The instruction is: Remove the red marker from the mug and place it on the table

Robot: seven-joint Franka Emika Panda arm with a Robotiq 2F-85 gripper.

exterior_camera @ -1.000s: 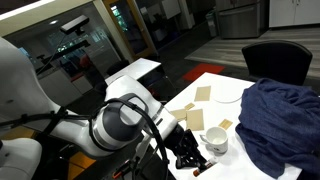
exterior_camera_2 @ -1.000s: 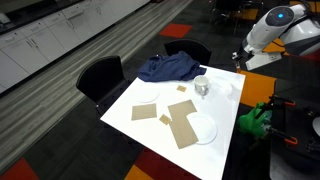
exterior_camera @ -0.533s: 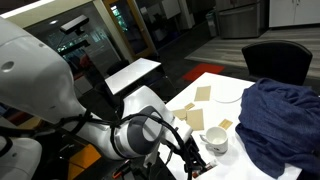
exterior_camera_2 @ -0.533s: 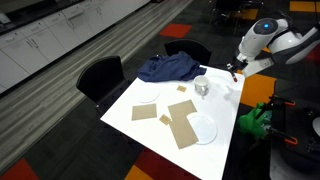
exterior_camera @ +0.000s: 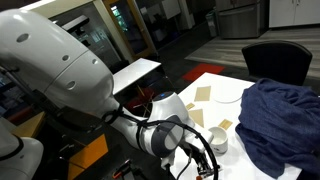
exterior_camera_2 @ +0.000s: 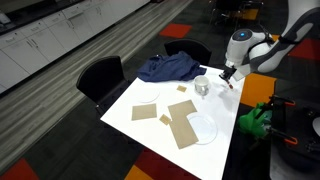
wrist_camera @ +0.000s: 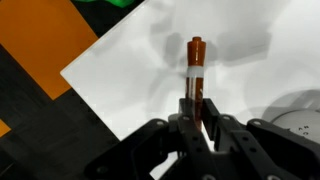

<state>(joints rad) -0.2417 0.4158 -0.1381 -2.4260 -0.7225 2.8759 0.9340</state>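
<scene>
Gripper point(wrist_camera: 200, 120): lower centre of the wrist view, jaws drawn in close on the marker's lower end.
Marker point(wrist_camera: 196, 70): red with a pale band, pointing up the frame from the fingertips, over bare white table point(wrist_camera: 240, 50).
Mug point(exterior_camera_2: 202, 87): right of centre in an exterior view, standing on the table just left of the gripper.
Cloth point(exterior_camera_2: 168, 68): blue, heaped at the table's far edge.

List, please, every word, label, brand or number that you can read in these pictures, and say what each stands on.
No text can be read in any view.
The red marker held in the tool has a pale band, perhaps a label: too blurred to read.
The mug has small dark letters, too small to read; the brown cards show no lettering at this size.
</scene>
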